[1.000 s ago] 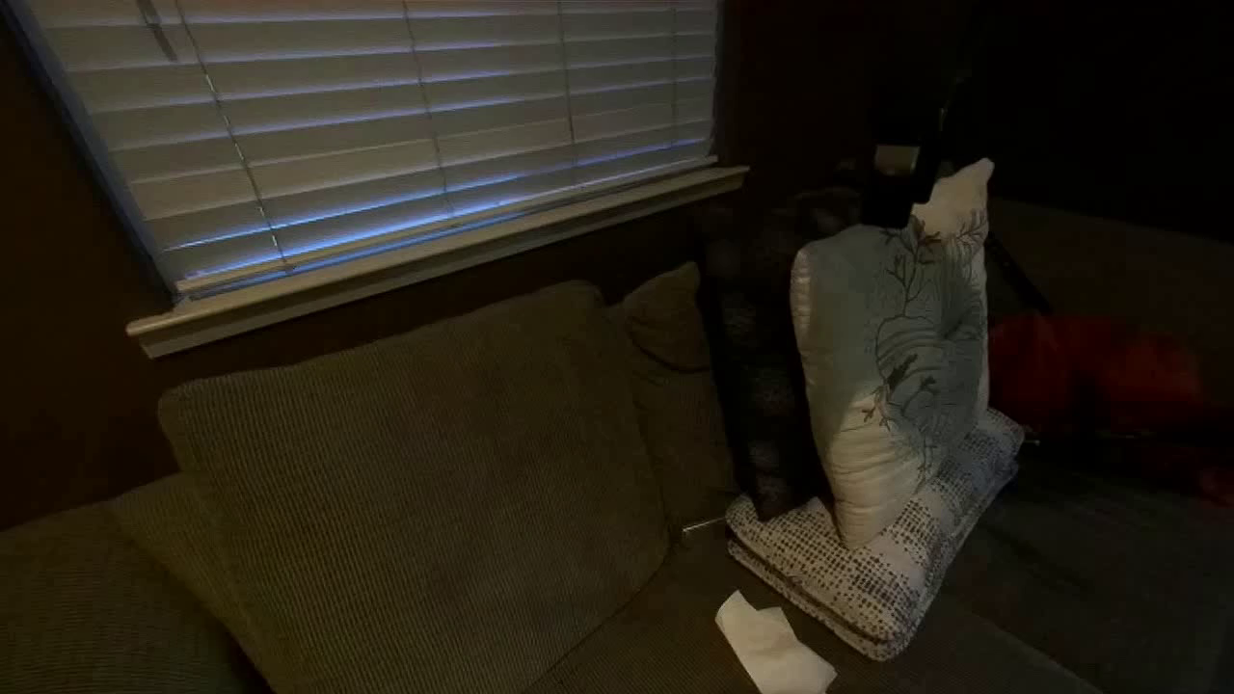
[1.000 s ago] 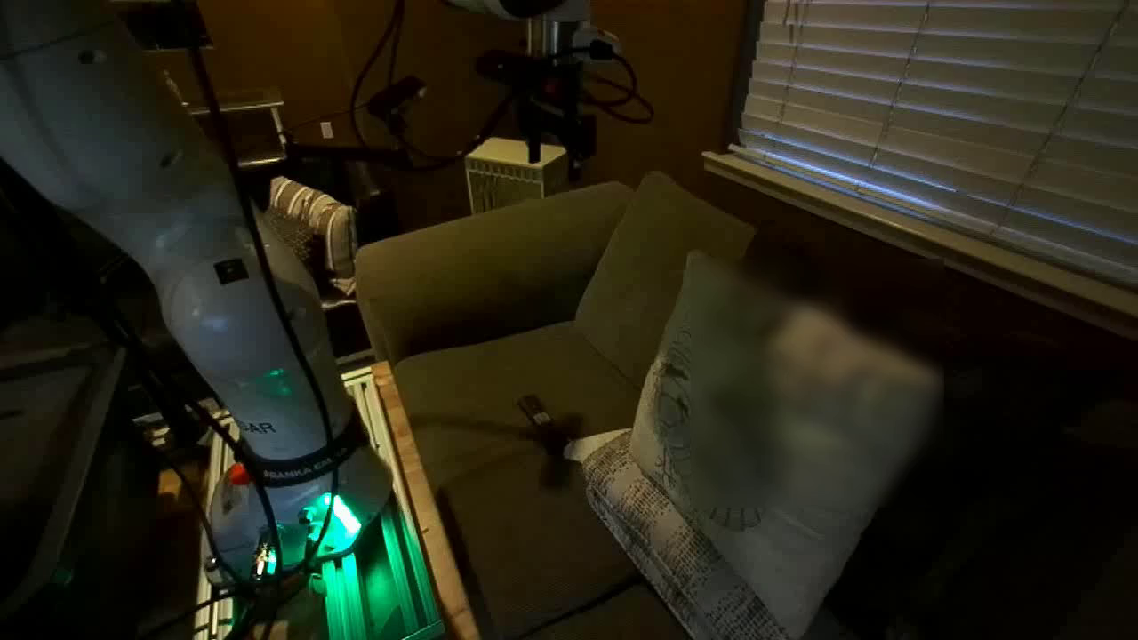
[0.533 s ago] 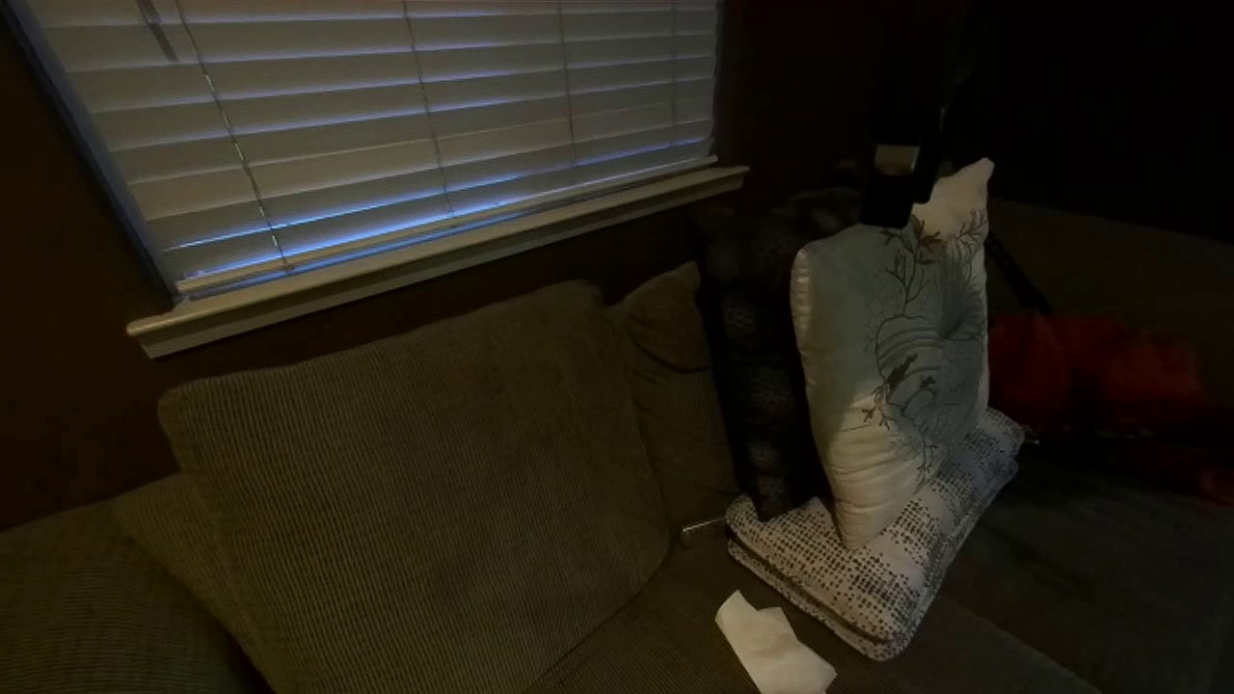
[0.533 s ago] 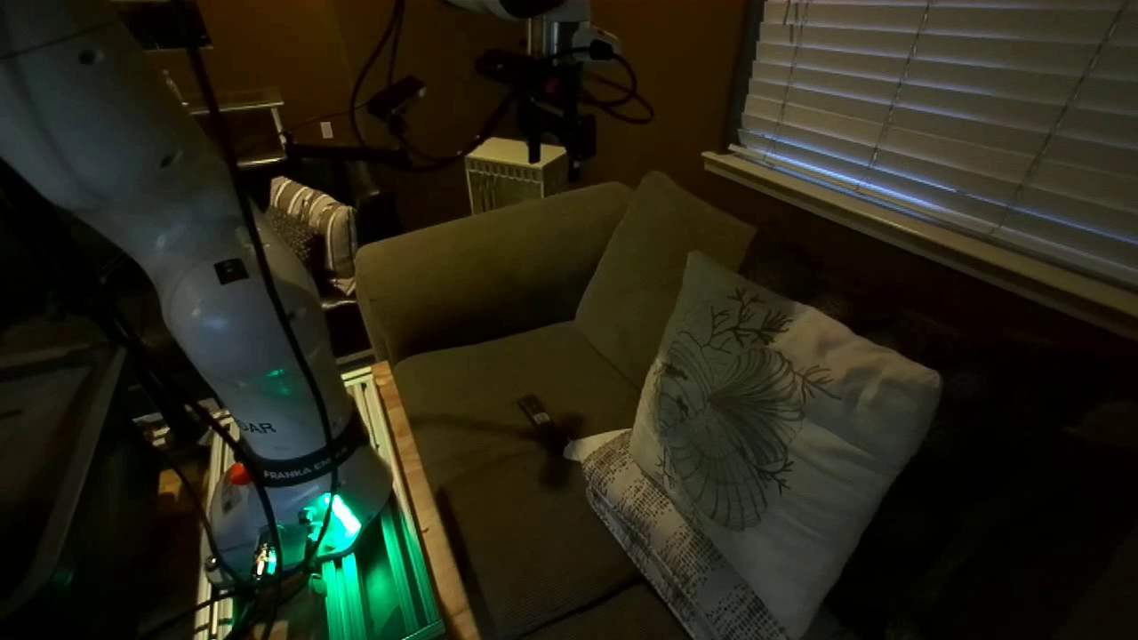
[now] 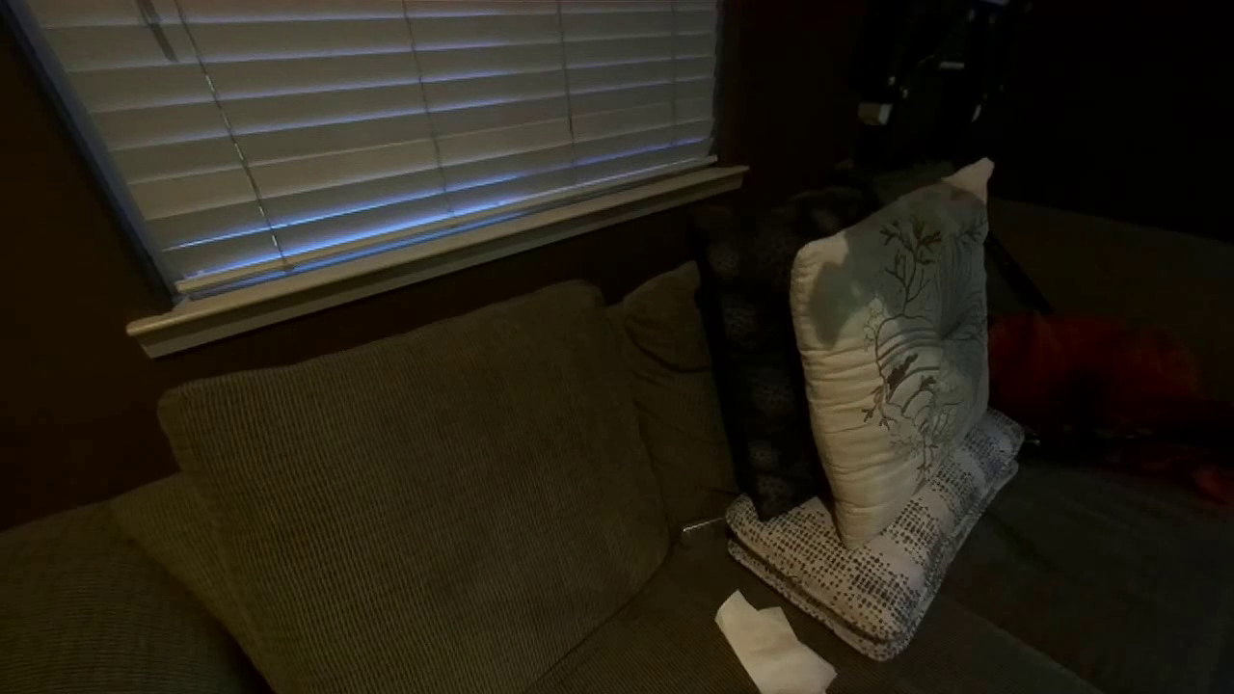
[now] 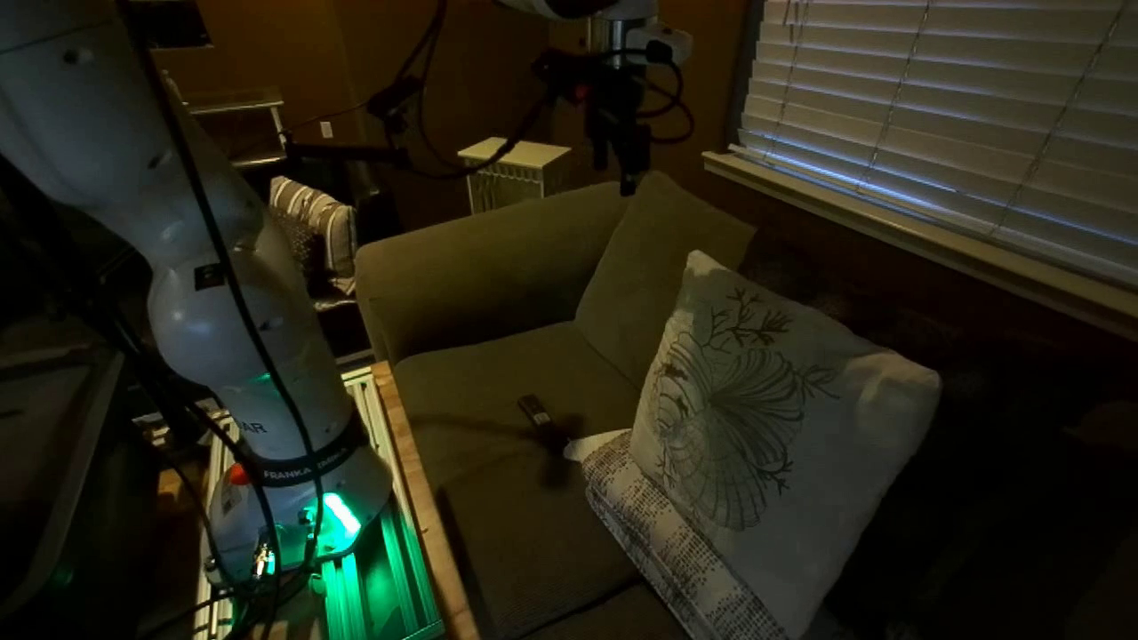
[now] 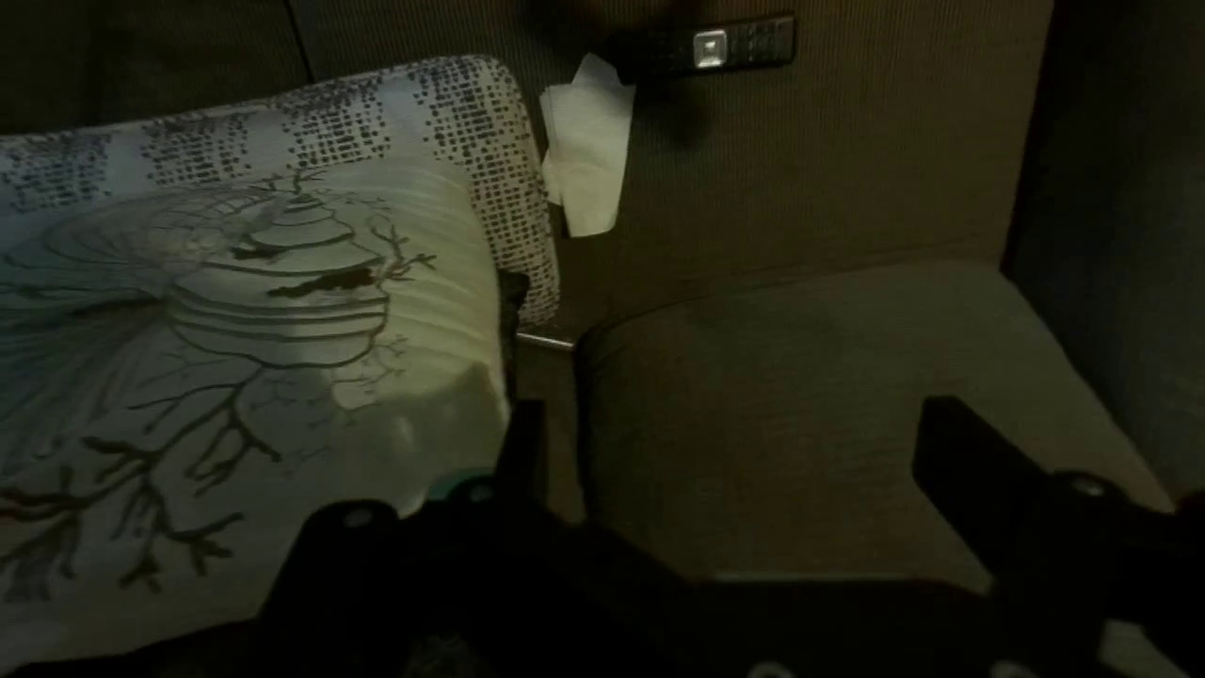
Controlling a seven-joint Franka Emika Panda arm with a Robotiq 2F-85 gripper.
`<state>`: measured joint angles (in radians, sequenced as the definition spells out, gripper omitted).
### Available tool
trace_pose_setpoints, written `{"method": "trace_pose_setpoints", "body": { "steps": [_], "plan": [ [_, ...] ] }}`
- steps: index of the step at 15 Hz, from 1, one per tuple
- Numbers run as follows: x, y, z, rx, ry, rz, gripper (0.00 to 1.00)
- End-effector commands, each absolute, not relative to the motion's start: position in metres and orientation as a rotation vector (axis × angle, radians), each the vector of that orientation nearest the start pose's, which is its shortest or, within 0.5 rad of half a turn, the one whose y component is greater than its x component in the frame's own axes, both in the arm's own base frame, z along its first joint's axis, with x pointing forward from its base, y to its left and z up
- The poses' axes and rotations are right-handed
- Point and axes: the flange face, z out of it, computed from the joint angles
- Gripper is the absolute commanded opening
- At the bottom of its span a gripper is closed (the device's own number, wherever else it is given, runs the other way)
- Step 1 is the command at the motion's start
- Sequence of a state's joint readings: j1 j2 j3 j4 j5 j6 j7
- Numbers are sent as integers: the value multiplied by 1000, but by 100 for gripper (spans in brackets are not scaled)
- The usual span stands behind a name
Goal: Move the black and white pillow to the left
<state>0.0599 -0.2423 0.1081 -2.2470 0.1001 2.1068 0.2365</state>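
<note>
Two cushions fit black and white, and I cannot tell which the task means. A white pillow with a dark shell and coral print (image 5: 897, 386) (image 6: 773, 427) (image 7: 282, 330) leans upright on a flat white cushion with black speckles (image 5: 868, 588) (image 7: 461, 104). Behind them a dark patterned pillow (image 5: 762, 405) stands almost lost in shadow. My gripper (image 6: 615, 175) hangs in the air above the sofa, beyond the printed pillow and apart from it. In the wrist view the gripper (image 7: 732, 410) is open, with only sofa cushion visible between its fingers; the left finger overlaps the pillow's edge in the picture.
A remote (image 7: 767, 40) and a white paper (image 7: 593, 151) lie on the seat by the speckled cushion. The sofa's arm (image 6: 498, 267) and back cushions (image 5: 434, 482) bound the seat. Window blinds (image 5: 405, 125) and a sill are behind. A white heater (image 6: 511, 178) stands past the arm.
The gripper has shifted rightward in the exterior view that shows the arm. In the view facing the window it has risen off the pillow's top outline. The cushions have not moved.
</note>
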Motion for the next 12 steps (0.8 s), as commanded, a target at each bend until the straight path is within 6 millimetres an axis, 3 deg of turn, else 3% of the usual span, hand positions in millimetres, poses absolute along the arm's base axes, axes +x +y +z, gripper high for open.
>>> {"method": "trace_pose_setpoints", "body": {
  "steps": [1, 6, 12],
  "plan": [
    [493, 39, 481, -3056, 476, -213, 100],
    [511, -21, 472, -3032, 889, -315, 100],
    [531, -67, 449, -2915, 1390, -395, 100]
  ]
}}
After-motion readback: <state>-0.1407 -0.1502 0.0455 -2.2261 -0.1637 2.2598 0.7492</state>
